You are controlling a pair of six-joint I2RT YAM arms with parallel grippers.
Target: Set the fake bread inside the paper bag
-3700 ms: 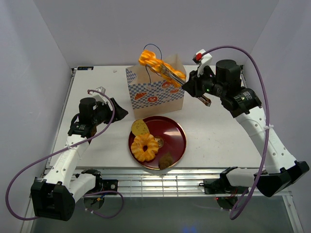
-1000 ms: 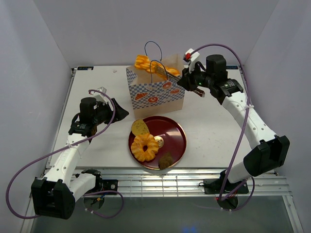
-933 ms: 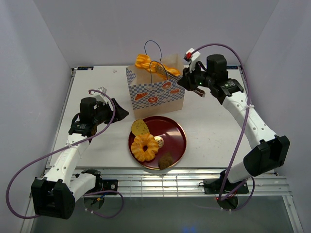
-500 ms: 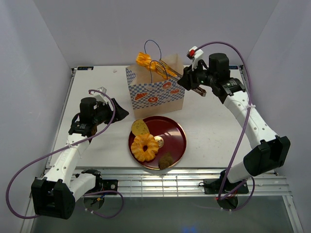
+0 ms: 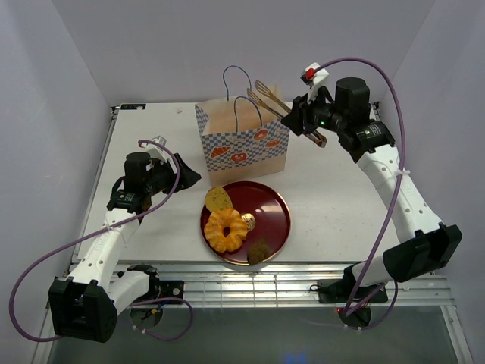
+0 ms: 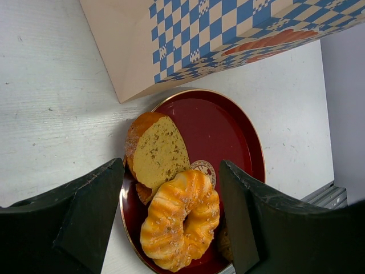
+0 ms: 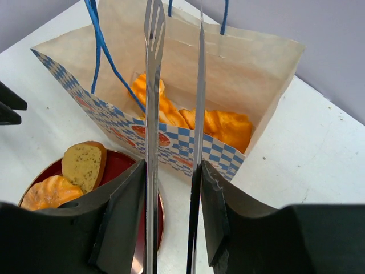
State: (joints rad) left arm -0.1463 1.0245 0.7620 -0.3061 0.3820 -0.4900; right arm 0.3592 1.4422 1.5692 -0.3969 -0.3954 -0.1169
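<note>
Fake bread (image 7: 188, 123): some pieces are lying inside paper bag (image 5: 242, 144); ring pastry (image 5: 226, 230) and slice (image 5: 217, 199) are waiting on red plate (image 5: 273, 208). Right gripper (image 5: 303, 121) jaws are clamping empty tongs (image 7: 153, 85) above bag; left gripper (image 5: 182, 173) jaws are gaping.

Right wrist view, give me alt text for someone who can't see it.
Metal tongs held in the right gripper hang empty over the open paper bag, where orange fake bread lies at the bottom. Lower left, a red plate holds a tan bread slice and a ring pastry.
</note>
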